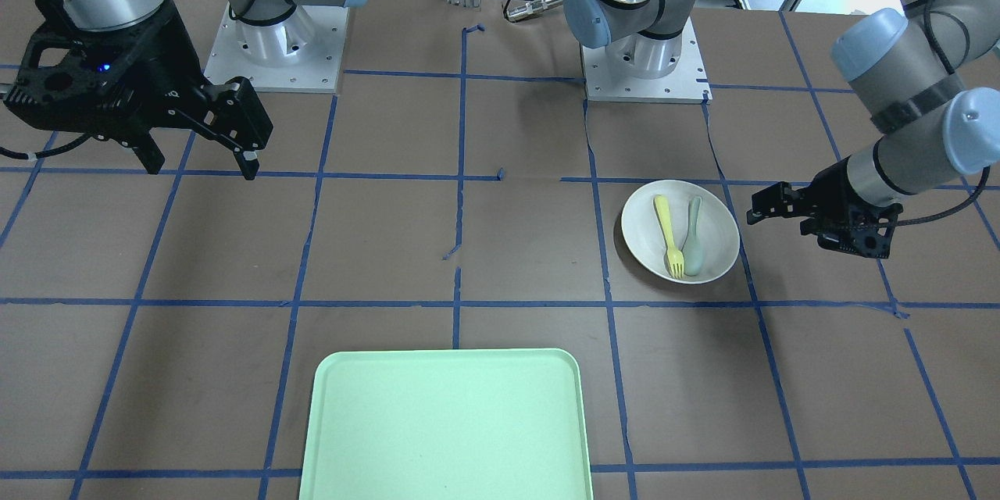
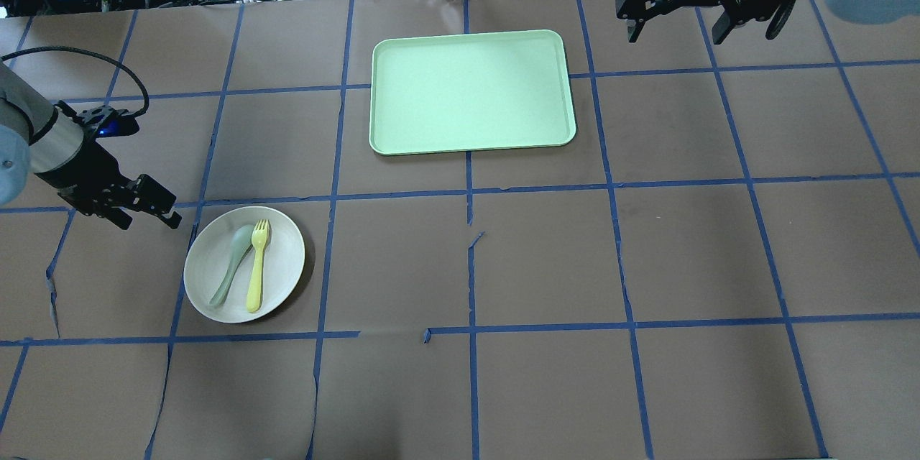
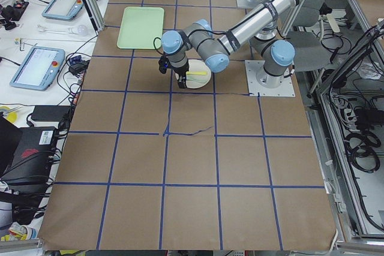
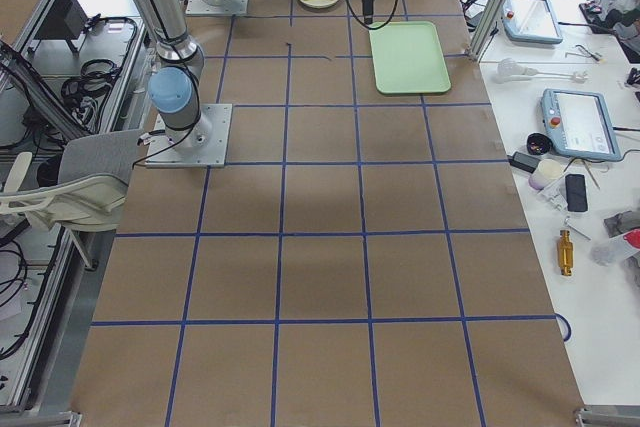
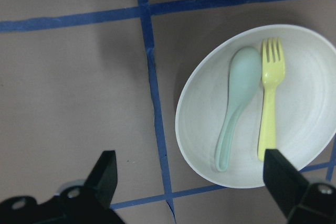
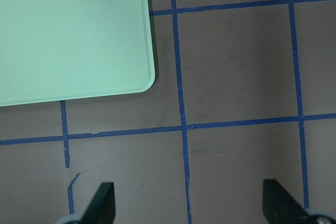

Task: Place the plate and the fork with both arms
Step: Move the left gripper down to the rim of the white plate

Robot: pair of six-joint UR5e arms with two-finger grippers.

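Sitting toward the robot's left side in the front view, the plate (image 1: 644, 238) is resting on the table (image 1: 508, 250) with the fork (image 1: 669, 236) and a spoon (image 1: 692, 237) lying side by side inside it, heads pointing away from the robot. The left gripper (image 1: 759, 203) is hovering just beside the plate's outer rim, jaws apart and holding nothing. The right gripper (image 1: 201, 164) is hanging high at the other side, jaws wide and empty. A tray (image 1: 445, 422) is lying at the table's middle, across from the robot. Overhead, the left gripper is sitting just off the plate's rim, apart from it, and the right gripper is hanging beyond the tray's far right corner. From the left end, the left arm (image 3: 252, 25) is bending down over the plate and partly hiding it; the jaws are too small to judge there. From the right end, the plate is showing small and far, and the right gripper is hanging near the tray's end. In the left wrist view the jaws are spreading wide at both lower corners, the plate lying by the right one, tape (image 5: 156, 103) running between. In the right wrist view the wide jaws are framing bare table, the tray's corner at upper left.
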